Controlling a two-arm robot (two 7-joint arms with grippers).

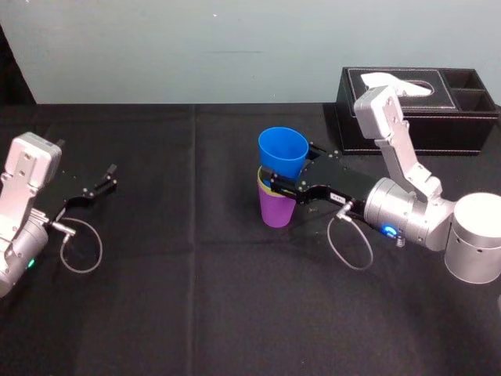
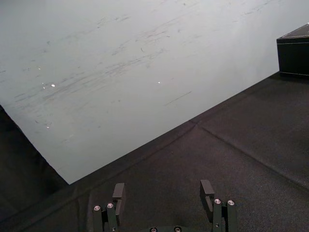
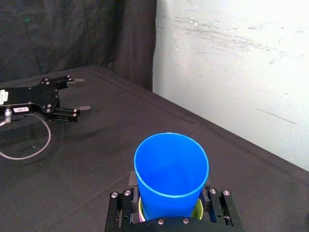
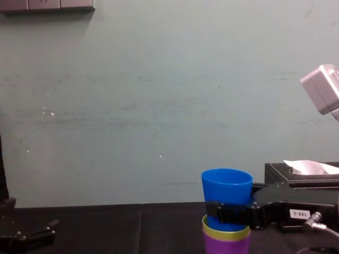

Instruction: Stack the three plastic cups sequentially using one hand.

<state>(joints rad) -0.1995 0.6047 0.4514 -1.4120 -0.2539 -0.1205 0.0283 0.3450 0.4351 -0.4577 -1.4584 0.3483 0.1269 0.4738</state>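
From the head, we saw the right gripper (image 1: 288, 171) clamped on the blue cup (image 1: 282, 150), which sat partly inside the yellow-green cup (image 1: 265, 185), itself nested in the purple cup (image 1: 277, 210). The left gripper (image 1: 112, 176) lay parked far left. Its wrist camera showed its fingers spread, holding nothing. The right wrist camera looked into the blue cup. From the chest, all 3 cups stood in 1 column. We judged this the last stacking step. Next: seat the cup, open the fingers, and withdraw without tipping the stack.
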